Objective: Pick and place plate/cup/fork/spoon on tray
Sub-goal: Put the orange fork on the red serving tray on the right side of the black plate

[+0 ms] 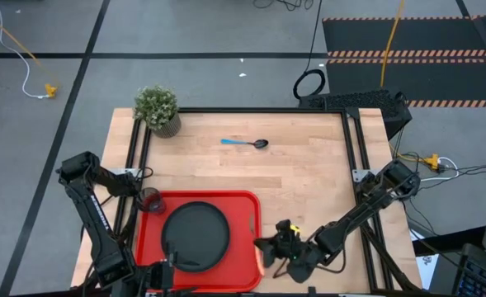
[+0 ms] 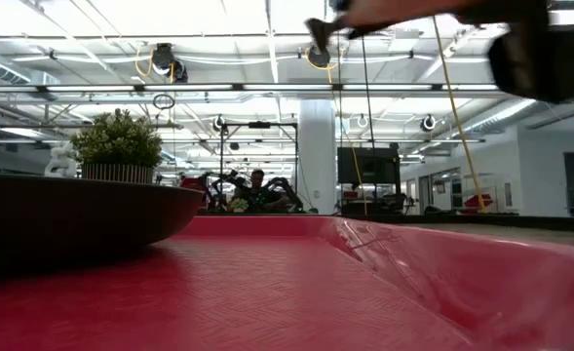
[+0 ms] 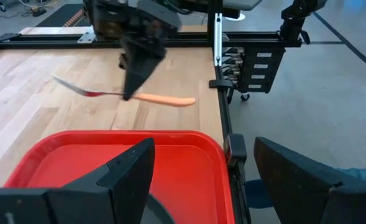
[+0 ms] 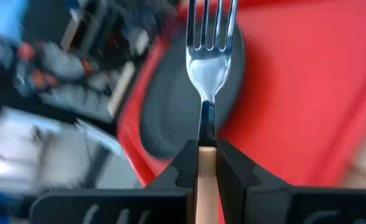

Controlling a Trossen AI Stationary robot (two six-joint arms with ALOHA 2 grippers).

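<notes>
The right tool (image 4: 206, 163) is gripping the fork (image 4: 209, 56) above the tray's (image 1: 241, 231) right edge; the left tool (image 3: 198, 180) is waiting wide.

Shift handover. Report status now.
Right hand shut on fork, by tray edge. Left hand open, idle. Plate on tray. Spoon still out.

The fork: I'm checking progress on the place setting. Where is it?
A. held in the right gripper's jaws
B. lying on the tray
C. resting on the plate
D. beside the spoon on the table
A: the right gripper is shut on the fork by its orange handle, tines pointing out over the plate and tray.
</notes>
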